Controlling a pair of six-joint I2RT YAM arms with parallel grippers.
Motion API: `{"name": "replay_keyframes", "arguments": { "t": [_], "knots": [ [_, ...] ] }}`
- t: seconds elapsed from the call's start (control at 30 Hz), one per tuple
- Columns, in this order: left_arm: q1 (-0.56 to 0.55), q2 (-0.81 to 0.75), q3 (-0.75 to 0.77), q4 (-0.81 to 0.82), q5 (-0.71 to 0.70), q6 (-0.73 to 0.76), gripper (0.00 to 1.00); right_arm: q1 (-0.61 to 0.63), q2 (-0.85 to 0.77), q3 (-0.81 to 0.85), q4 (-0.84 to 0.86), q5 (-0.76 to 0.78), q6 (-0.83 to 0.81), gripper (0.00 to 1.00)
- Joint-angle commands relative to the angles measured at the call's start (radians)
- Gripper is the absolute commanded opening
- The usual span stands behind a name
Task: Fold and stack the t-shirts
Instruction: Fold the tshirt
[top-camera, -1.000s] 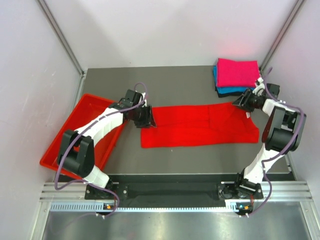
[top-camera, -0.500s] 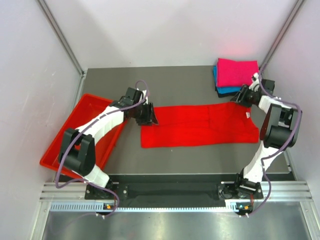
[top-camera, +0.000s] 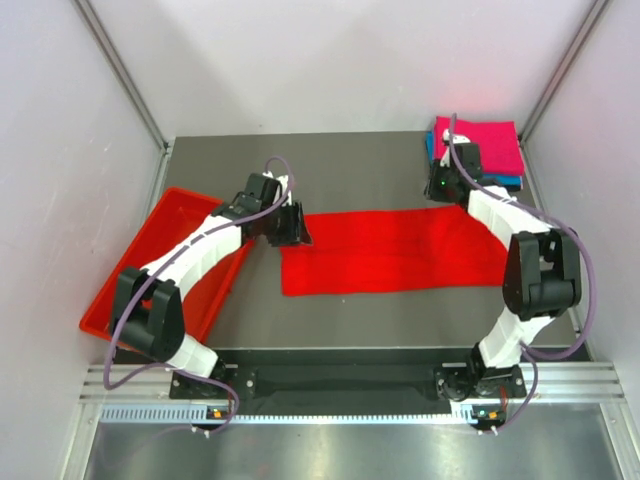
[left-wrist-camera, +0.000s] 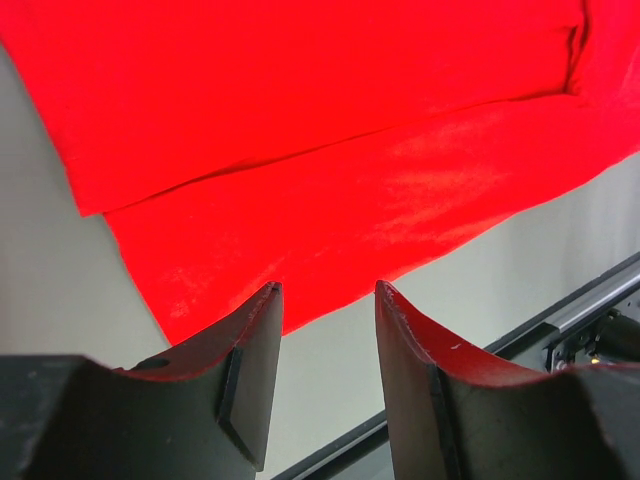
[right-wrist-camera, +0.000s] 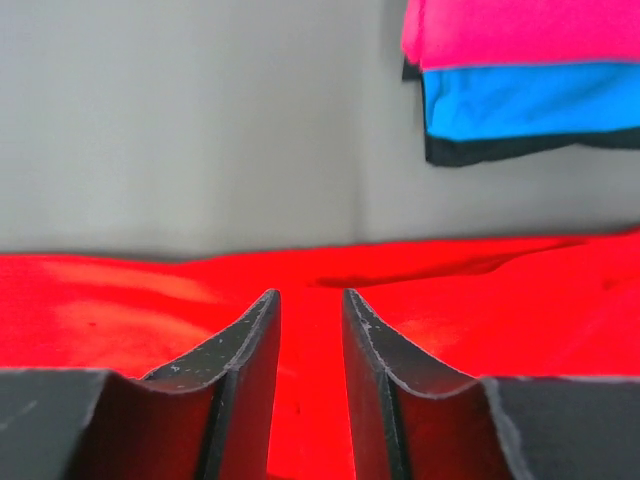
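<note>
On the dark counter (top-camera: 360, 160), the bright red t-shirt (top-camera: 390, 250) takes up the most room, spread flat across the middle as a long band running left to right, with a lengthwise fold line showing in the left wrist view. A rigid red tray (top-camera: 150, 235) sits slanted at the left edge of the counter, and the left arm reaches over it. In the far right corner the other t-shirts lie folded in a stack: the magenta-pink t-shirt (top-camera: 490, 145) is on top, the teal-blue t-shirt (right-wrist-camera: 530, 100) is under it, and the black t-shirt (right-wrist-camera: 500, 148) is at the bottom, showing only as a thin edge. The stack lies apart from the red cloth, with bare counter between them. The left claw (top-camera: 290, 225) hangs at the left end of the red band, its fingers spread with nothing between them. The right claw (top-camera: 438, 188) sits over the far edge of the band near the stack, its fingers only narrowly parted, with flat red cloth showing through the gap.
</note>
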Motion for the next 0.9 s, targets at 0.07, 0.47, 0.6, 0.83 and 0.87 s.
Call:
{"name": "replay_keyframes", "arguments": {
  "t": [0.07,0.47,0.6,0.83,0.87],
  "knots": [
    [0.010,-0.057,-0.010,0.008,-0.018,0.025,0.47,0.074,0.082,0.053,-0.040,0.103,-0.031,0.30],
    [0.016,-0.063,-0.018,0.001,-0.021,0.028,0.47,0.135,0.204,0.107,-0.069,0.174,-0.046,0.27],
    [0.018,-0.057,-0.018,0.000,-0.019,0.027,0.47,0.151,0.205,0.112,-0.087,0.223,-0.052,0.26],
    [0.018,-0.052,-0.017,0.006,-0.012,0.021,0.47,0.160,0.200,0.124,-0.110,0.252,-0.057,0.26],
    [0.018,-0.052,-0.017,0.008,-0.010,0.019,0.47,0.160,0.203,0.126,-0.118,0.254,-0.055,0.26]
  ]
}}
